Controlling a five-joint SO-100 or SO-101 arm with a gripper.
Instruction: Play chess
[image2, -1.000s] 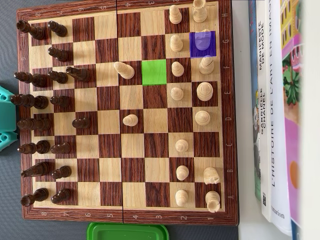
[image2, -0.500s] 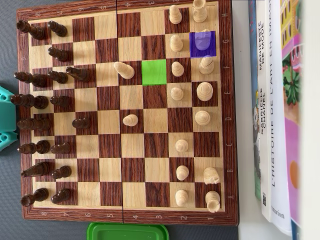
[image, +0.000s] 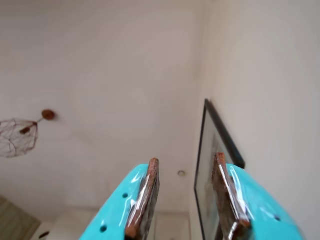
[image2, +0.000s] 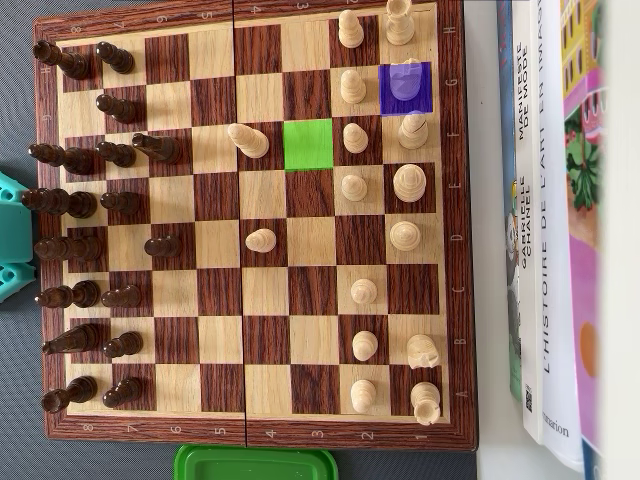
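In the overhead view a wooden chessboard (image2: 255, 432) fills the frame. Dark pieces (image2: 75, 205) stand along its left side and light pieces (image2: 406, 182) along its right. One square is tinted purple (image2: 405, 98) with a light piece on it, and one empty square is tinted green (image2: 308, 144). Only a bit of the turquoise arm (image2: 10, 235) shows at the left edge, off the board. In the wrist view my gripper (image: 186, 162) points up at the ceiling. Its turquoise jaws stand apart with nothing between them.
Books (image2: 545, 230) lie along the board's right side. A green lid (image2: 256, 464) sits below the board's lower edge. The wrist view shows a framed picture (image: 212, 165) on a wall and a ceiling lamp (image: 17, 136).
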